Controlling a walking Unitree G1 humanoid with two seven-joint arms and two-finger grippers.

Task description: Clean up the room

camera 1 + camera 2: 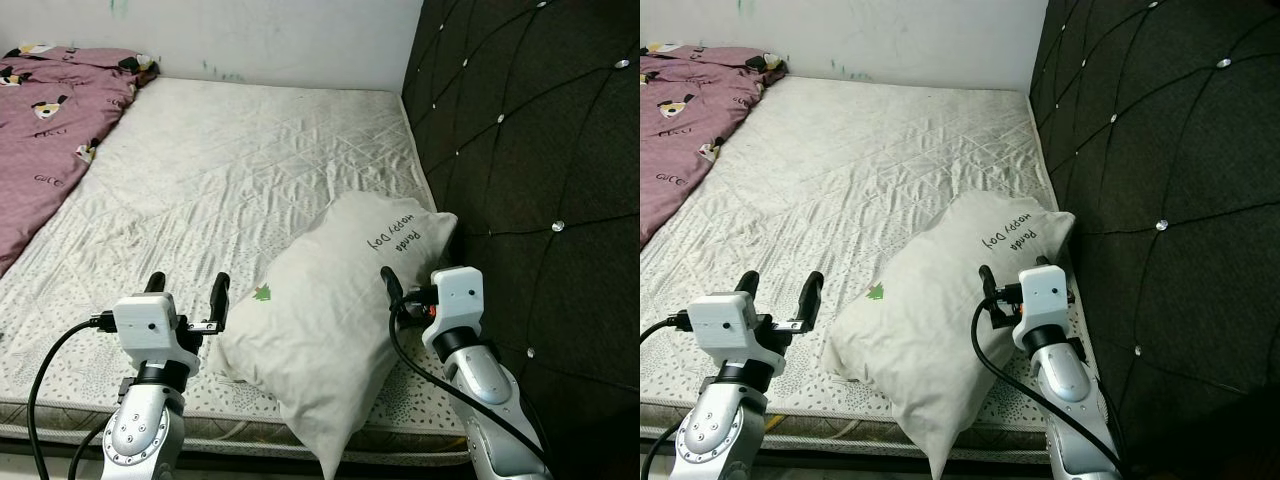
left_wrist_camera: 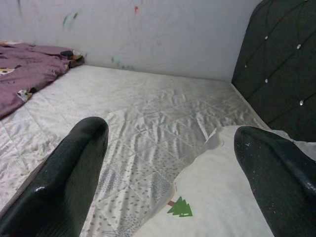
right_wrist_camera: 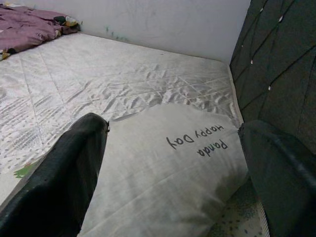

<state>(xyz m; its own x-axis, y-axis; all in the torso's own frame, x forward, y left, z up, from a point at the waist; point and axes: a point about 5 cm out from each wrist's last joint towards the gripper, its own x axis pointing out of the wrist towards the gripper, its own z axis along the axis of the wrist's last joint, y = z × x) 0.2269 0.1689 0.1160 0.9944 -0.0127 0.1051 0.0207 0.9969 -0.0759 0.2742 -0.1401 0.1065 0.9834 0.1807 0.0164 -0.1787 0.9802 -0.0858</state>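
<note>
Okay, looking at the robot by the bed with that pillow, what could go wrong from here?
1. The white pillow overhangs the mattress edge; a nudge from either open hand might tip it onto the floor.
2. The left hand sits beside the pillow's corner, so closing now may catch only loose fabric.
3. The right hand works close to the tufted headboard and could bump it.

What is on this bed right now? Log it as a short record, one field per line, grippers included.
surface: bare quilted mattress
pillow: white pillow printed "Panda Happy Day" with a small green tree, lying at the near edge of the mattress, next to the headboard
bedding: purple patterned duvet bunched at the far left
headboard: dark tufted headboard along the right
left gripper: open, at the pillow's left edge
right gripper: open, over the pillow's right end
</note>
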